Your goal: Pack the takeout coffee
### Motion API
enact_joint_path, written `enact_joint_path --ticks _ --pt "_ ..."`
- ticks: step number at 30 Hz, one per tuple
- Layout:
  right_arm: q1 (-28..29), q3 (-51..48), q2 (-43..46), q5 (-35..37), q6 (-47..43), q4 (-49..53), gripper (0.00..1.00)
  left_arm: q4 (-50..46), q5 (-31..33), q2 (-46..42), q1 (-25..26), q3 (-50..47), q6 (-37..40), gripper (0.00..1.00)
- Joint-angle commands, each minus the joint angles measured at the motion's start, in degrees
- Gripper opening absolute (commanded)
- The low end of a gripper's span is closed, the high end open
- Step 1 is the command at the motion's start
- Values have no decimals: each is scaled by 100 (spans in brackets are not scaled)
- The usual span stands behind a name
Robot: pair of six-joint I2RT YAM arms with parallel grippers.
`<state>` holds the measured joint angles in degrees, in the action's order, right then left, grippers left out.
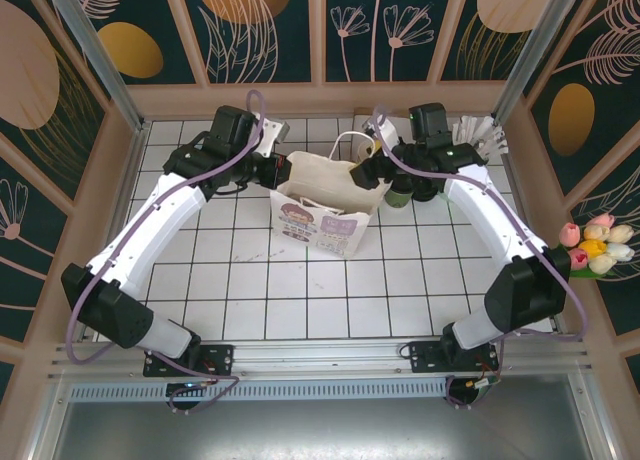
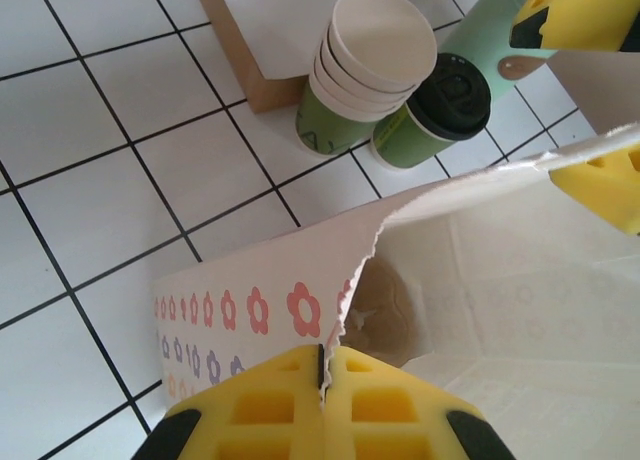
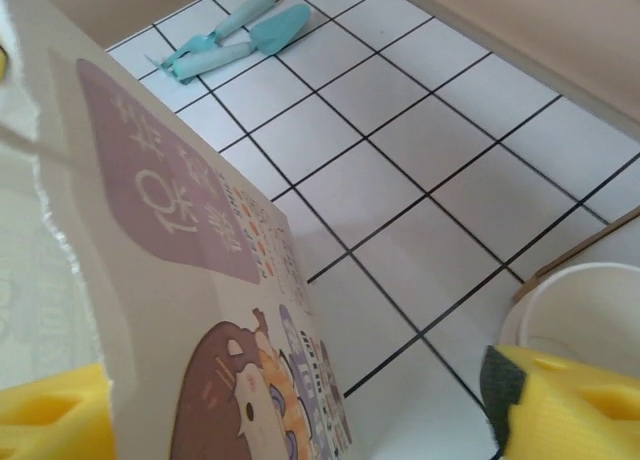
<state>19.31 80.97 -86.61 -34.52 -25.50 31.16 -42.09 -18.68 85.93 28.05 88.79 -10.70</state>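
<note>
The takeout coffee (image 2: 435, 105), a small green cup with a black lid, stands on the tiles just beyond the white paper bag (image 1: 322, 212), outside it. My left gripper (image 2: 325, 370) is shut on the bag's left rim (image 2: 360, 270). On the opposite side, my right gripper (image 3: 300, 420) is open, its yellow fingers (image 3: 570, 400) wide apart astride the bag's printed wall (image 3: 170, 310). The left wrist view shows the right gripper (image 2: 585, 100) at the far rim, close to the coffee. The bag's mouth is held open, and I see no cup in its inside (image 2: 500, 310).
A stack of lidless green cups (image 2: 365, 70) stands beside the coffee, against a brown-edged tray (image 2: 260, 40). A tall mint-green cup (image 2: 485, 35) stands behind them. Teal utensils (image 3: 240, 35) lie on the tiles farther off. Artificial tulips (image 1: 597, 245) sit at the table's right edge.
</note>
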Motion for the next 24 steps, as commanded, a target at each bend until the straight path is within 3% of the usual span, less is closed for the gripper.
enact_joint_path --ticks 1,4,6,12,18,24 --pt "-32 280 -75 -539 -239 322 71 -217 -103 149 -35 321 190 0" --pt "6 521 -197 -728 -51 587 58 -436 -154 333 -37 634 233 0" --pt "77 570 -224 -687 11 724 56 -517 -232 428 -37 795 278 0" --pt "301 45 181 100 387 145 54 -592 -118 529 -39 946 376 0" --pt "483 -5 276 587 1185 40 36 -645 -406 682 -46 1140 439 0" --pt "919 83 409 1076 2262 -9 31 -944 -321 796 -140 1546 413 17"
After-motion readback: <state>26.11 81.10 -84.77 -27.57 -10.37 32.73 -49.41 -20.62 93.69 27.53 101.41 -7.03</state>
